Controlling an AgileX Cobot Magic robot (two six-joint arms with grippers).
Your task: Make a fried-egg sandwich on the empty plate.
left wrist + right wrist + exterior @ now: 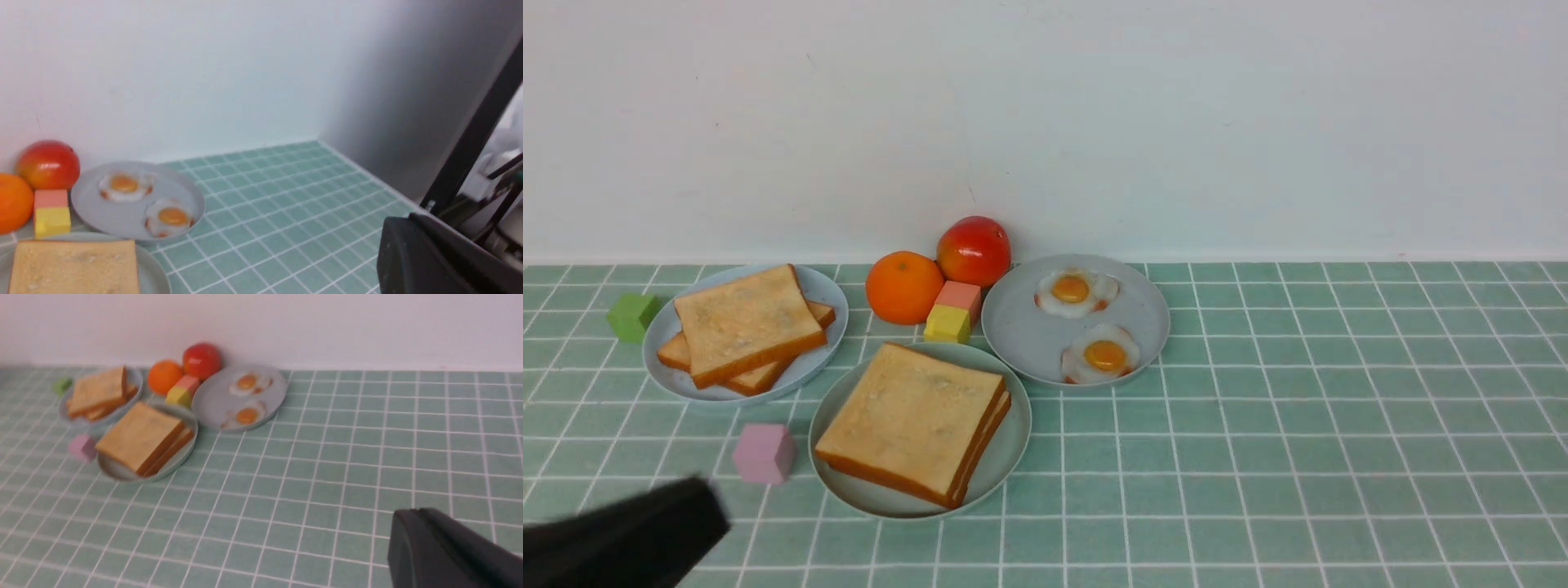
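Observation:
The pale mint-green plate (1013,445) sits at the front centre and holds two toast slices (911,416) stacked one on the other. No egg shows between them. In the right wrist view the same plate (114,469) and stack (141,437) lie far off. My left gripper (711,510) is shut and holds nothing, high at the front left, just left of the plate; in its own view the left gripper (408,218) has both fingers pressed together. My right gripper (412,512) is shut and holds nothing, over bare tiles, and is out of the front view.
A grey plate (1029,327) behind holds two fried eggs (1101,354). A grey-blue plate (829,302) at back left carries two toast slices (745,322). An orange (903,287), a red fruit (974,250), and pink, yellow and green blocks stand nearby. A pink cube (763,452) sits beside my left gripper.

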